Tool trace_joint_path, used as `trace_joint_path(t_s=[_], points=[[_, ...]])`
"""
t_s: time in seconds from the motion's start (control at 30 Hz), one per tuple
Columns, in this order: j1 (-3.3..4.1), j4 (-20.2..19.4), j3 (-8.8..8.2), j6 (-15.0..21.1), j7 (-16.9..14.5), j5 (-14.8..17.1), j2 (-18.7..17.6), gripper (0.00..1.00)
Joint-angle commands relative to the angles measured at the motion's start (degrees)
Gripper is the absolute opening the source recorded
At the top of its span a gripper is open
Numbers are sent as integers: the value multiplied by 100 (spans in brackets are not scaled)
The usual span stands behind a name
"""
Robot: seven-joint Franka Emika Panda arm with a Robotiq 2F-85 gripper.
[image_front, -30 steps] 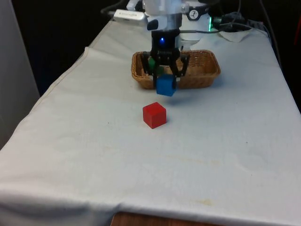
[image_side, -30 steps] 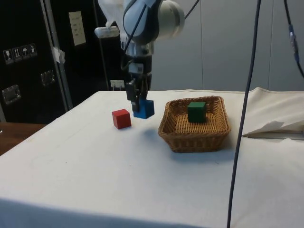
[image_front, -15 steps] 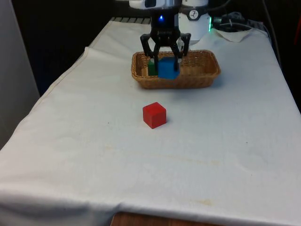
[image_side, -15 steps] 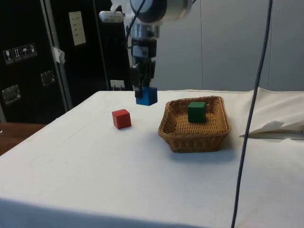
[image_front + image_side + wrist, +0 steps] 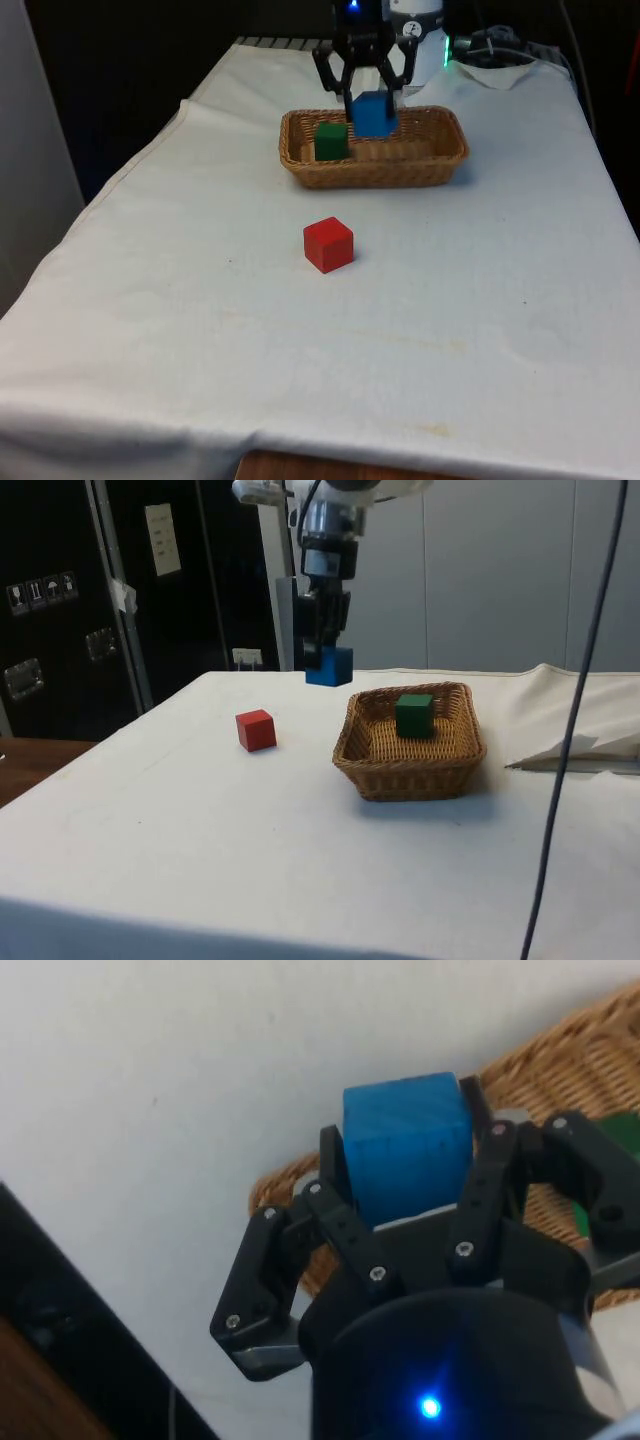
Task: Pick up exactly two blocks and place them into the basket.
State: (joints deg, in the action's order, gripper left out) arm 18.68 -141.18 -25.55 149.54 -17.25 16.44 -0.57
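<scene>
My gripper (image 5: 371, 92) is shut on a blue block (image 5: 373, 113), held well above the table. In the side view the blue block (image 5: 329, 666) hangs just outside the left rim of the wicker basket (image 5: 372, 766), higher than it. The wrist view has the blue block (image 5: 405, 1145) clamped between both fingers, over the basket's corner (image 5: 290, 1178). A green block (image 5: 331, 141) lies inside the basket (image 5: 425, 170), towards the front view's left; the side view has this green block (image 5: 414, 715) upright on the basket floor. A red block (image 5: 328, 244) rests on the cloth in front of the basket.
White cloth covers the table (image 5: 200, 330), with open room around the red block (image 5: 255, 729). Folded cloth and papers (image 5: 575, 752) lie beyond the basket. Cables hang at the side view's right (image 5: 570, 720).
The gripper has risen with the blue block and carried it away from the red block to the basket. The red and green blocks have stayed put.
</scene>
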Motion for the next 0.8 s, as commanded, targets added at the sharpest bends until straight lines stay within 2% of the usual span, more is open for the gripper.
trace_joint_path(t_s=[0.0, 0.03, 0.07, 0.23, 0.27, 0.33, 0.47, 0.5, 0.53, 0.73, 0.77], points=[[0, -109, 17, 0, 0, -6, 132, 11], [-11, -223, 29, 6, 138, -149, 241, 11], [-11, -269, 40, 11, 138, -155, 298, 11], [-6, -544, 138, 52, 160, -126, 579, 11], [0, -498, 109, 0, 23, -6, 567, 11], [-6, -688, 206, 74, 178, -103, 705, 11], [11, -934, 372, 160, 229, -57, 854, 11], [0, -871, 344, 46, 138, -6, 854, 11], [11, -980, 407, 183, 241, -46, 871, 11], [34, -1301, 647, 533, 309, 0, 865, 11], [40, -1404, 728, 659, 338, 17, 842, 11]])
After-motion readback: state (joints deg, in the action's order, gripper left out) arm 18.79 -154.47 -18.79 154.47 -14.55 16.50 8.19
